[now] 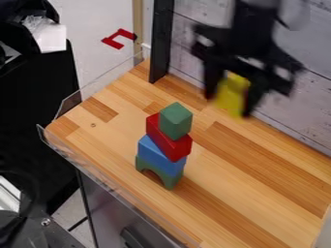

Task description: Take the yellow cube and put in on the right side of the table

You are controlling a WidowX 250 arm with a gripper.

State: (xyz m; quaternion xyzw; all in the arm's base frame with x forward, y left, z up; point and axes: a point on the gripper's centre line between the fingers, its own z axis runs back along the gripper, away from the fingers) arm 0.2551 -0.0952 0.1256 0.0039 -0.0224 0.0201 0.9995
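The black two-finger gripper (231,100) is grasping the yellow, straight-sided, probably wooden block (231,94), which is hanging beyond and right of the multicoloured block stack (155,155). Likely light and stiff, it is offering opposite flat faces for gripping.

Place: looks like a robot lab
Robot arm (257,24): black, hanging over the wood table (259,193)
Toy blocks (155,154): piled in a tower, good for a robot to play with
Clear plastic strip (97,174): runs along the table's edge
Wall boards (197,24): grey, with a black post (161,43) close by
Near left corner: a dark machine part (45,235) with a shiny bolt (45,222)
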